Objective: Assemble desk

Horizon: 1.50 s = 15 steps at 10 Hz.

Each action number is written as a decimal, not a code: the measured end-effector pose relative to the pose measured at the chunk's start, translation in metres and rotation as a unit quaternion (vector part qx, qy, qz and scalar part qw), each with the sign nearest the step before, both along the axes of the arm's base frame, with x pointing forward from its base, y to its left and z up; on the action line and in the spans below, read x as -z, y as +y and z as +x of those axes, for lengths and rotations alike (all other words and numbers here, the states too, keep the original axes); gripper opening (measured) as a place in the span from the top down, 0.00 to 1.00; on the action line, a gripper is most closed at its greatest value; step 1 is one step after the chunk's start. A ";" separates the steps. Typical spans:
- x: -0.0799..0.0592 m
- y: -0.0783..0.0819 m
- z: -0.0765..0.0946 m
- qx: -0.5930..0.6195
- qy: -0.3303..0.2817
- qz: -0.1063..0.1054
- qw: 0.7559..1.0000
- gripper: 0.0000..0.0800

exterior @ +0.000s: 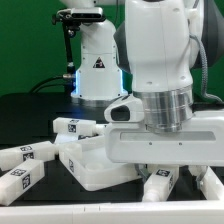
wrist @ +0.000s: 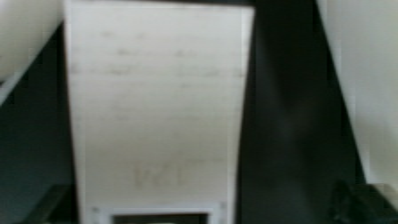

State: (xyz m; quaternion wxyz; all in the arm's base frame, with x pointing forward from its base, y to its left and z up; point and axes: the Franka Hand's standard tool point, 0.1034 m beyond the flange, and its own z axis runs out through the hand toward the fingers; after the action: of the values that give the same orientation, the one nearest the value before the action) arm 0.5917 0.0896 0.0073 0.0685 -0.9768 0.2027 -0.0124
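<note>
Gripper [exterior: 165,162]: lowered close to the dark table [exterior: 30,108]. Under the broad white hand, the jaws stand wide apart.

In the wrist view, a long white part [wrist: 157,110] fills the middle of the frame, with a dark-edged tag at one end and blurred white shapes on both sides. It is not held yet.

In the exterior view, a tagged near leg [exterior: 160,185] lies just below the hand.

Tabletop [exterior: 100,165]: flat on the table, just beside the gripper toward the exterior view's left.

The rear leg [exterior: 75,127] lies behind the tabletop. Two outer legs [exterior: 25,153] lie loose farther toward the exterior view's left.

Robot base [exterior: 98,65]: upright behind everything, bearing a triangle logo.
</note>
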 end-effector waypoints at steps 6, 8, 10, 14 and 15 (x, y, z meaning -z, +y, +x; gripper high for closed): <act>-0.049 -0.024 -0.009 -0.035 0.001 0.011 0.999 0.67; -0.077 -0.027 -0.023 -0.040 -0.016 0.013 0.999 0.67; -0.071 -0.026 -0.023 -0.041 -0.011 0.013 0.999 0.67; -0.074 -0.001 -0.064 -0.105 -0.002 0.008 0.994 0.67; -0.079 0.013 -0.085 -0.112 -0.005 0.004 0.994 0.67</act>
State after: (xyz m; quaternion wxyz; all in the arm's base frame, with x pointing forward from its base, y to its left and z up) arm 0.5064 0.1024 0.0864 0.0746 -0.9929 0.0918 -0.0088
